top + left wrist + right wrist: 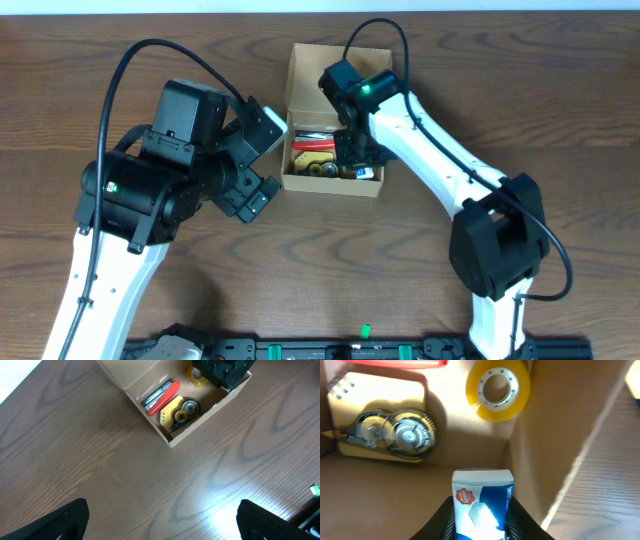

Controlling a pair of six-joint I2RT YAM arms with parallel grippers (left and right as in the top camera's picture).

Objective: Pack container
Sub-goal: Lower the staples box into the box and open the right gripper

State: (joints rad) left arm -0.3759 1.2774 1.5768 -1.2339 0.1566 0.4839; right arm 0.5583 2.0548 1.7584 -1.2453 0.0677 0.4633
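Container [310,187] sits at about 12 o'clock from the middle of the table [120,60] in the overhead view, with its flap lid [338,75] thrown open toward the far edge. Right gripper [481,517] is down inside it, jaws clamped on a small blue-and-white carton [482,492] near the box's 4 o'clock corner. Already in there are a yellow tape roll [497,387], a yellow tape dispenser [385,430] and something red [160,396] at roughly 11 o'clock on the floor of the box. Left gripper [162,510] hangs just off the 9 o'clock wall, fingers spread wide, holding nothing.

Handling guess: it's plain thin cardboard, so light and a bit floppy (the contents probably weigh more than the box does). The walls would likely bow if pinched hard, and I'd expect it to skate on that smooth wood if poked from one side. To steady it I'd press flat against the 9 o'clock wall, or nip the top rim there lightly. For closing, the lid's free edge at 12 o'clock looks like the spot to take. It should swing on its crease without much force, provided the right arm is out of the way first.
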